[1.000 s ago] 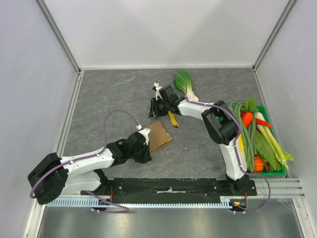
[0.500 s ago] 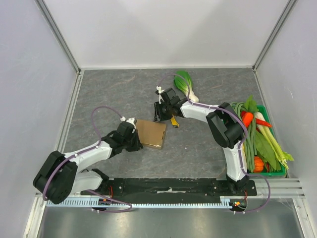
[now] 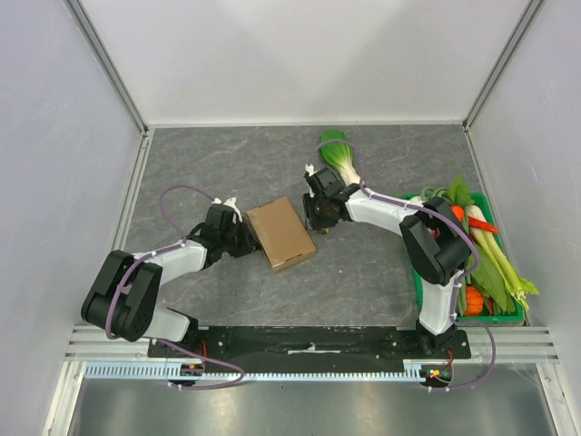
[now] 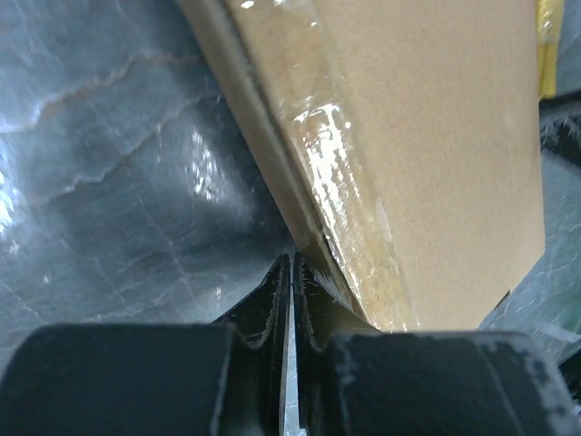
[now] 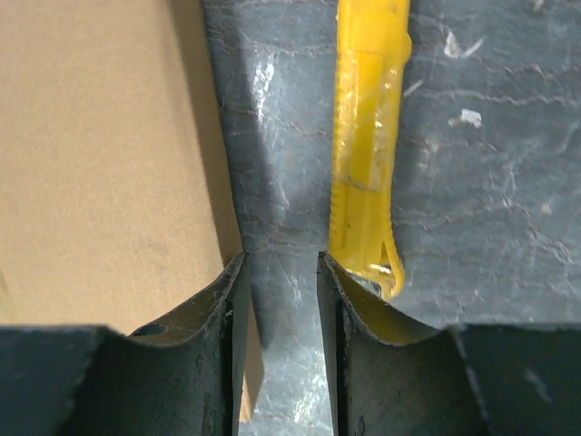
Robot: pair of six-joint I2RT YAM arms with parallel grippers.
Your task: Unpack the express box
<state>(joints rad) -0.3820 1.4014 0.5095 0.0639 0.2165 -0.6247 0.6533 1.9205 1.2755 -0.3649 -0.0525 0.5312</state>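
Observation:
The express box (image 3: 280, 233), flat plain brown cardboard, lies on the grey table between my two grippers. My left gripper (image 3: 245, 238) is shut and empty, with its tips against the box's left taped edge (image 4: 345, 209). My right gripper (image 3: 314, 218) is slightly open and empty, tips down on the table. In the right wrist view (image 5: 281, 259) the box (image 5: 100, 154) lies just left of the left finger. A yellow utility knife (image 5: 368, 136) lies just right of the right finger. In the top view the knife is mostly hidden under the gripper.
A green-and-white bok choy (image 3: 340, 154) lies on the table behind my right gripper. A green crate (image 3: 495, 318) with long beans, carrots and leafy greens stands at the right edge. Grey walls enclose the table on three sides.
My left arm swung left and back; the box went from tilted to lying flat mid-table. My right gripper moved right and slightly nearer, over the knife.

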